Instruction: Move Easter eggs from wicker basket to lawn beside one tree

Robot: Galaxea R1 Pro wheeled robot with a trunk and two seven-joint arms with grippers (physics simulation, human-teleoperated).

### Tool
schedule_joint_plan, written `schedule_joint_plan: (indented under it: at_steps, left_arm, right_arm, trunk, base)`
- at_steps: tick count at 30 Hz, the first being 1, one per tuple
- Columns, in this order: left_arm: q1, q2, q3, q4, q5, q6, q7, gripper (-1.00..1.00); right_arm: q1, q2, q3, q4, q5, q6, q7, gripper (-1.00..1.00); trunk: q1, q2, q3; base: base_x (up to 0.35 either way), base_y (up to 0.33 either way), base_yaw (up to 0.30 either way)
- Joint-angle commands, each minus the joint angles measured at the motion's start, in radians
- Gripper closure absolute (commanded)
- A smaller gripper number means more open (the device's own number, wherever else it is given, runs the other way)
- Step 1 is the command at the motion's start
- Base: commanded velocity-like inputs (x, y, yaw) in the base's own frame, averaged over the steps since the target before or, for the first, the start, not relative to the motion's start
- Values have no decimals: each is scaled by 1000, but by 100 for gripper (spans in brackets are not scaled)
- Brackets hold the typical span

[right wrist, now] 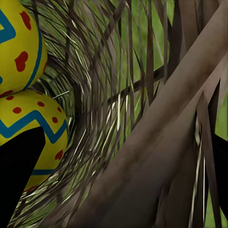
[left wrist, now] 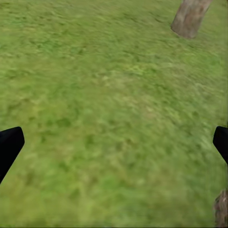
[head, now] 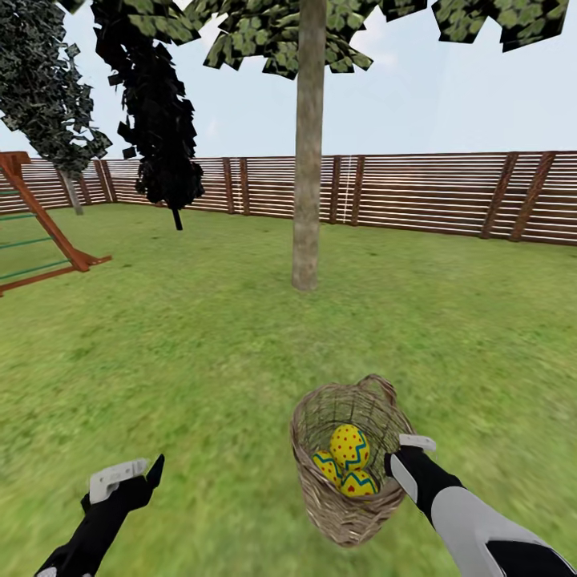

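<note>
The wicker basket (head: 349, 497) is held up off the lawn (head: 200, 336), tilted with its mouth toward me. Three yellow Easter eggs with blue zigzags and red dots lie inside: one on top (head: 350, 446), one to its left (head: 327, 465), one below (head: 358, 483). My right gripper (head: 401, 453) is shut on the basket's right rim. In the right wrist view the woven wall (right wrist: 156, 118) runs between the fingers, with two eggs (right wrist: 19, 47) (right wrist: 33, 123) beside the inner finger (right wrist: 16, 175). My left gripper (head: 136, 474) (left wrist: 114, 142) hangs open over bare grass, left of the basket.
A pale-trunked tree (head: 308, 160) (left wrist: 190, 16) stands straight ahead, a few steps beyond the basket. A dark conifer (head: 160, 120) and a wooden play frame (head: 40, 232) are at the far left. A brown slat fence (head: 433, 192) closes the garden behind.
</note>
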Motion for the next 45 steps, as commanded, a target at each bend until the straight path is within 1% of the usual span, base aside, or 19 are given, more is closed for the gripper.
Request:
schedule_joint_plan:
  at_steps: [1,2,4,6,7,9,11,12,16,18,19,23,24,28,35,39,41,43,45]
  left_arm:
    - [0,-2,0,12,2,14,-2,-100]
    - [0,-2,-5,30,-11,24,5,-100]
    - [0,-2,-11,76,-56,76,34,-100]
    - [-2,-3,-13,114,-72,128,47,-100]
    - [-19,-2,-14,157,-78,150,51,-100]
    - [-90,-2,-14,285,-83,164,68,-100]
    - [-143,-2,-14,377,-93,167,146,-100]
    - [-157,-2,-14,405,-95,168,163,-100]
    - [-187,-2,-14,471,-96,168,176,-100]
    - [-221,0,-15,531,-96,168,177,-100]
    - [-243,2,-14,568,-96,168,177,-100]
    - [-373,7,-14,818,-98,168,177,-100]
    - [-388,12,-14,840,-97,169,176,-100]
    - [-403,37,-13,861,-95,169,169,-100]
    - [-404,41,-10,857,-91,165,166,-100]
    - [-417,18,-19,880,-100,143,177,-100]
    - [-417,6,-21,869,-100,138,174,-100]
    - [-417,3,-20,857,-100,137,172,-100]
    - [-417,2,-20,846,-101,137,172,-100]
  right_arm:
    - [0,0,-1,-2,-10,2,-4,100]
    - [0,0,-1,-2,-10,2,-5,100]
    - [0,0,-1,-2,-10,2,-5,100]
    - [0,0,0,-2,-10,2,-5,100]
    - [0,1,0,-2,-10,2,-5,100]
    - [0,2,1,-2,-8,2,-5,100]
    - [0,2,1,-1,-7,2,-5,100]
    - [0,2,1,-2,-7,2,-5,100]
    - [0,2,1,-2,-7,2,-5,100]
    - [0,2,1,-2,-7,1,-5,100]
    - [0,2,1,-2,-7,1,-5,100]
    - [0,2,1,-2,-7,0,-5,100]
    - [0,2,1,-2,-7,0,-5,100]
    - [0,2,1,-2,-6,0,-5,100]
    - [0,2,1,-2,-6,0,-5,100]
    - [-2,25,0,-2,-10,-4,-2,100]
    - [-2,36,1,-3,-12,-3,-2,100]
    - [-2,47,1,-3,-8,-3,-2,100]
    - [-2,49,1,-2,-7,-3,-2,100]
  trunk:
    - [0,0,-1]
    - [0,0,-1]
    - [0,0,-1]
    - [0,0,-1]
    - [0,0,-1]
    - [0,0,-1]
    - [0,0,-1]
    - [0,0,-1]
    - [0,0,-1]
    - [0,0,-1]
    - [0,0,-1]
    - [0,0,-1]
    - [0,0,-1]
    - [0,0,-1]
    - [0,0,-1]
    - [1,0,-1]
    - [1,0,-1]
    - [1,0,-1]
    - [1,0,-1]
  base:
    - [317,-167,0]
    - [317,-165,0]
    - [317,-161,0]
    - [317,-158,0]
    - [317,-157,0]
    - [317,-157,0]
    - [317,-157,0]
    - [317,-157,0]
    - [317,-157,0]
    - [317,-157,0]
    - [317,-157,0]
    - [317,-157,0]
    - [317,-157,0]
    - [318,-107,0]
    - [324,-5,0]
    - [0,0,0]
    - [0,0,0]
    - [0,0,0]
    - [0,0,0]
